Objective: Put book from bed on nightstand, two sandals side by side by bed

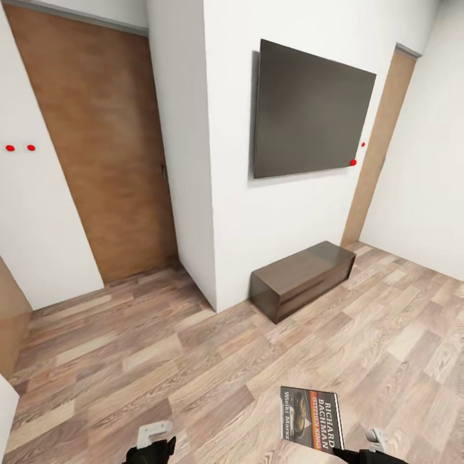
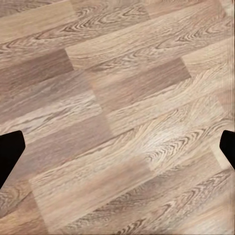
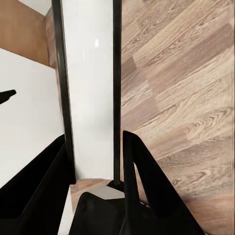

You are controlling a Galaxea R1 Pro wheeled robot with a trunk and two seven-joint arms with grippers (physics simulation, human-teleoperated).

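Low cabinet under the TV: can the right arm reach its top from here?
Probably not. The low cabinet stands at the wall across the wood floor, while the right gripper holds the book close by the robot. Nothing blocks the way; the base should roll closer.

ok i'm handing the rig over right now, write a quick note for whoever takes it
Right gripper: shut on the book, held edge-on between its fingers above the wood floor.
Left gripper: open, nothing in it, over bare floor.
The robot faces a wall with a TV and a low dark cabinet, between two wooden doors.
Done: book picked up.
Left: find a nightstand and set the book on it, then place both sandals side by side by the bed.
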